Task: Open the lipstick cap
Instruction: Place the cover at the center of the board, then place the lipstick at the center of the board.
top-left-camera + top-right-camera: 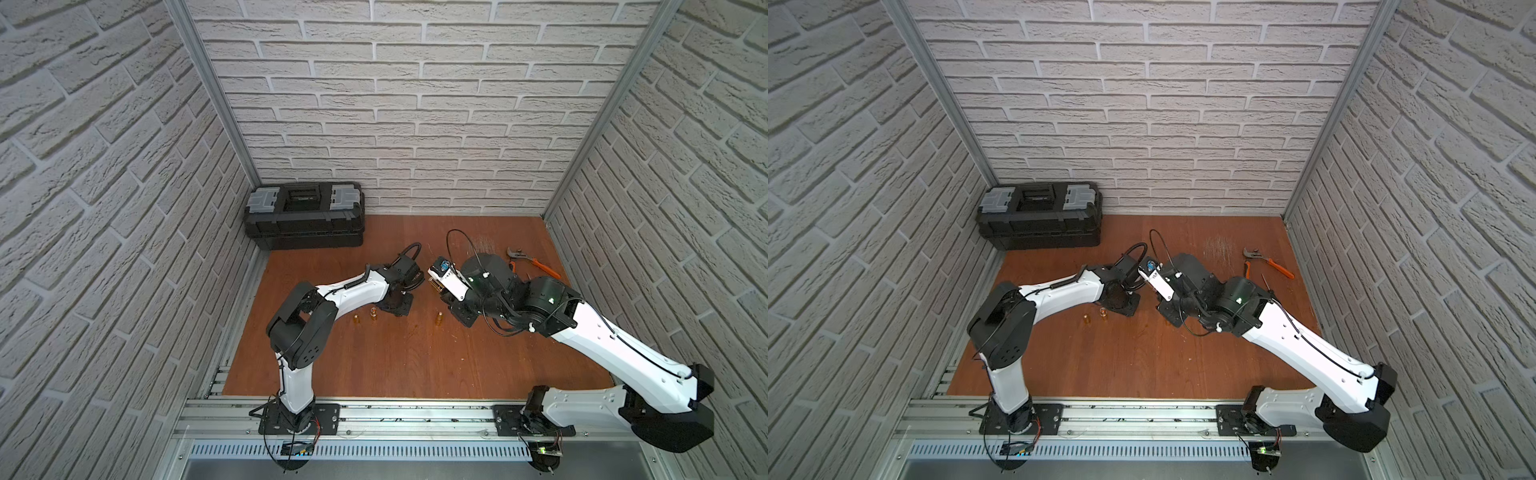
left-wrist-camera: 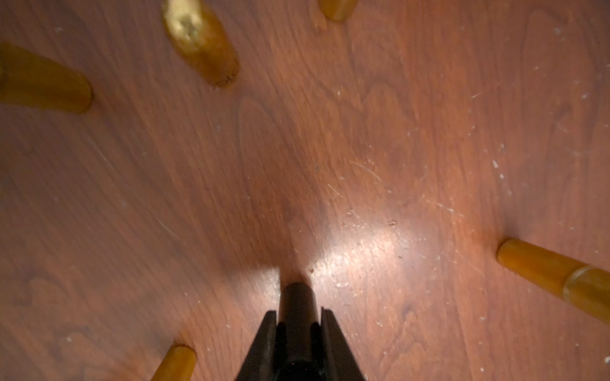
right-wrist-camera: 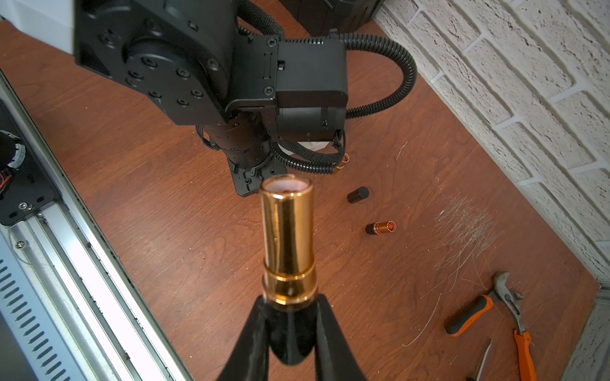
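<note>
black lipstick cap [image 2: 297, 295], mostly hidden, clamped in downward-pointing left gripper [image 2: 297, 315]. right gripper [image 3: 290, 308], aimed toward it, clamps base of uncapped lipstick [image 3: 287, 231].

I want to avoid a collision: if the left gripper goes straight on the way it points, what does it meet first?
Probably the bare table: the left gripper, shut on a black cap, points down at it, so the cap would touch first.
</note>
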Tool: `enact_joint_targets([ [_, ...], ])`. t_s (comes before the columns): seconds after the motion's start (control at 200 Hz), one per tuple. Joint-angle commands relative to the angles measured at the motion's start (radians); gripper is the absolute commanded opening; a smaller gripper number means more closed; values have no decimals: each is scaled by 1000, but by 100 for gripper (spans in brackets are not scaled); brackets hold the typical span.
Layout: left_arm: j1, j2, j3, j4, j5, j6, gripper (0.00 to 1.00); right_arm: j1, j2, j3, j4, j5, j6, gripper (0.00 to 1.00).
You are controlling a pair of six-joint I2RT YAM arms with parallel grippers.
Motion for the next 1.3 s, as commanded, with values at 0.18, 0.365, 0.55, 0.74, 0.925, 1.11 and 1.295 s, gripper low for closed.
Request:
enact_joint_targets([
  [0.18,-21,3,-19,-6,-54,16,34,-2,3,-19,32,13,6,4],
  [0.365,-21,-23,21,-50,-67,29,42,-2,-4,-21,31,13,6,4],
  [0.55,9,-117,102,-143,-8,25,48,-2,-2,-52,57,8,9,5],
  [0.74,136,-272,180,-251,181,-28,56,-4,19,-78,123,-13,8,5],
  [0.925,320,-419,149,-233,516,-106,57,-4,93,-51,188,-83,5,5],
  [1.11,389,-528,80,-215,687,-140,57,-5,195,20,211,-139,-10,4],
  [1.295,418,-593,30,-218,742,-137,59,-3,289,90,221,-210,-6,3],
])
